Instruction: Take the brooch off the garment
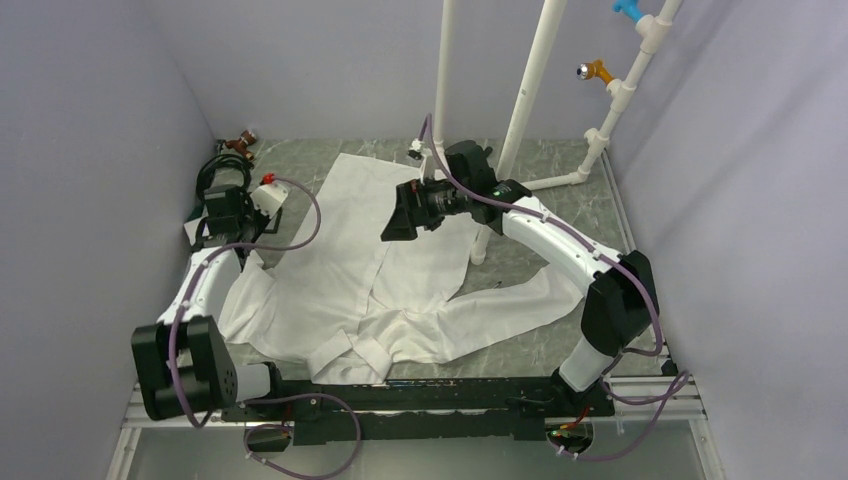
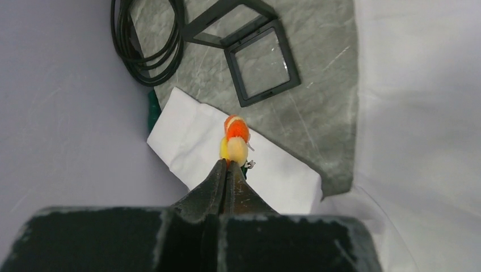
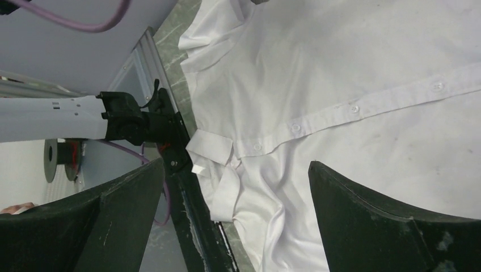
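The white garment [image 1: 370, 280] lies spread on the grey table, collar towards the arm bases. It also shows in the left wrist view [image 2: 420, 113] and in the right wrist view [image 3: 351, 56]. My left gripper [image 2: 227, 164] is shut on the brooch [image 2: 235, 141], an orange and yellow flower, and holds it over a white sleeve end by the left wall. In the top view the left gripper [image 1: 228, 218] is at the shirt's left edge and the brooch is hidden. My right gripper [image 1: 395, 225] is open and empty above the shirt's middle, and the right wrist view shows the gripper [image 3: 235, 170] over the button placket.
An open black display box [image 2: 261, 62] and a coiled black cable [image 2: 147, 51] lie on the table beyond the left gripper. A white pipe stand [image 1: 520, 110] with an orange hook [image 1: 597, 70] stands at the back right. A small brown object [image 1: 240, 143] sits in the back left corner.
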Available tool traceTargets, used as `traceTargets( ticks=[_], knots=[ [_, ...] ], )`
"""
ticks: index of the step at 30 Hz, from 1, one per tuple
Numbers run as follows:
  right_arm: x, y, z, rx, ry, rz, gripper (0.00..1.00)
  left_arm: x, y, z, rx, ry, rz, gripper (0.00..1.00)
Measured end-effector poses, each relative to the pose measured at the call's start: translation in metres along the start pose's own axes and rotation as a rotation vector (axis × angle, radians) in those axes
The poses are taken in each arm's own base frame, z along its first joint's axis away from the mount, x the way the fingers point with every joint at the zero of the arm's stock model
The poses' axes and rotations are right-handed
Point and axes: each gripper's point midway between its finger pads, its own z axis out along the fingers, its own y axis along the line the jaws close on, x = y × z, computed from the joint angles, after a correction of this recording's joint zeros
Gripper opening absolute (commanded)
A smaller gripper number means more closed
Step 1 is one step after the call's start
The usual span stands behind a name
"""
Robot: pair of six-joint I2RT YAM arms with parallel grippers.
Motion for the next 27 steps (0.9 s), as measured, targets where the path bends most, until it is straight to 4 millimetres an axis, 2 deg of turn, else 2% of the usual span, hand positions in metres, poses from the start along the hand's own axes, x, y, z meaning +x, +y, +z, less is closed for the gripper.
traceTargets(
  ticks=[7,15,22,27],
  knots=[
    [0.003,-0.017,-0.009,0.037,-0.008,0.009,1.0,0.02,-0.002,0.044,0.0,0.098,0.019,0.0],
    [0.005,-0.017,-0.019,0.052,-0.021,0.0,1.0,0.003,0.004,0.069,-0.049,0.075,0.069,0.0],
    [0.003,-0.014,-0.022,0.049,-0.029,-0.015,1.0,0.005,0.001,0.09,-0.064,0.099,0.1,0.0],
    [0.004,-0.014,-0.022,0.049,-0.028,-0.015,1.0,0.0,0.005,0.1,-0.09,0.09,0.123,0.0]
  ],
)
